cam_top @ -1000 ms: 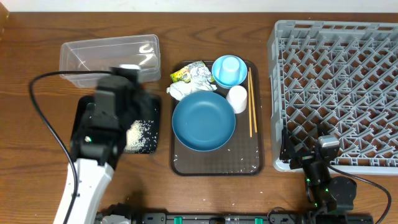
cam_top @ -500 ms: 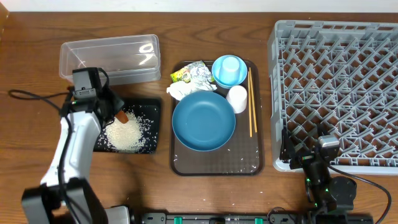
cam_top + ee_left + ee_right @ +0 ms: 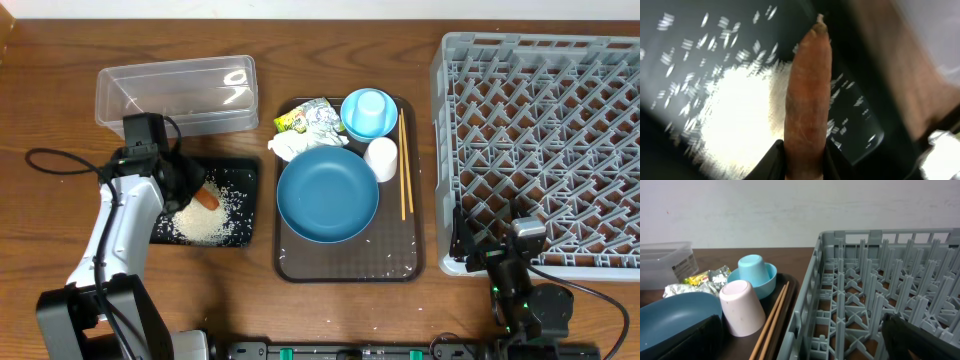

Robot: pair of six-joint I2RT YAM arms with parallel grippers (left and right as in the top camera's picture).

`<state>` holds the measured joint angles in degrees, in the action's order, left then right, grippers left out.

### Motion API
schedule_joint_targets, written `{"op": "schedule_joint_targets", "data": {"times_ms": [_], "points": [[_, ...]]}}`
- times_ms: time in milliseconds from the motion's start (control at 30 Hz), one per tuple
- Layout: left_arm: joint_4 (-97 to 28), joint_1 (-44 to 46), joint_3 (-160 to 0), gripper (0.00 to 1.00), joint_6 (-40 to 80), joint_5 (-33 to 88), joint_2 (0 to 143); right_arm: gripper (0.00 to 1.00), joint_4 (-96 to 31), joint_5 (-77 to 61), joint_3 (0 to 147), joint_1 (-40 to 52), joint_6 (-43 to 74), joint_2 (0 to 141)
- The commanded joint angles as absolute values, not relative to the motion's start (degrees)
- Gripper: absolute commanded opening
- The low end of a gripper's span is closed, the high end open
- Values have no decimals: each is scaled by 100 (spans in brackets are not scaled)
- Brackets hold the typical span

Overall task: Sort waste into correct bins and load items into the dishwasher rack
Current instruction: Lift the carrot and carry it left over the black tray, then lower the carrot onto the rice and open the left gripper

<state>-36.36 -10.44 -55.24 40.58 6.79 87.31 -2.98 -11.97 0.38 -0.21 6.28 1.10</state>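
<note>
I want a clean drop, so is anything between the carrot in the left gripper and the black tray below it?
Nothing visible stands in the way. The left gripper holds the carrot right over the black tray. Only the loose rice lies in the tray under it, and that belongs there.

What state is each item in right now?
carrot: clamped in left gripper, over black tray
rice: piled in black tray
dark blue bowl: upright, empty
light blue cup: upside down in small bowl
white cup: upside down
chopsticks: lying on brown tray
rack: empty
right gripper: jaws open
</note>
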Motion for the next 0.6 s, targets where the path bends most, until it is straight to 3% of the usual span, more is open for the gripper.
{"op": "schedule_joint_targets", "data": {"times_ms": [0,267,367,567], "points": [[-3887,-1059,-5592,22,4128,727,8711,99,-322,-1184,32,-58,591,113],[-3979,-1059,-5522,27,4125,725,8713,99,-322,-1184,32,-58,591,113],[-3979,-1059,-5522,36,4123,685,8713,99,-322,-1186,32,-58,591,113],[-3983,-1059,-5522,38,4121,685,8713,99,-322,-1186,32,-58,591,113]]}}
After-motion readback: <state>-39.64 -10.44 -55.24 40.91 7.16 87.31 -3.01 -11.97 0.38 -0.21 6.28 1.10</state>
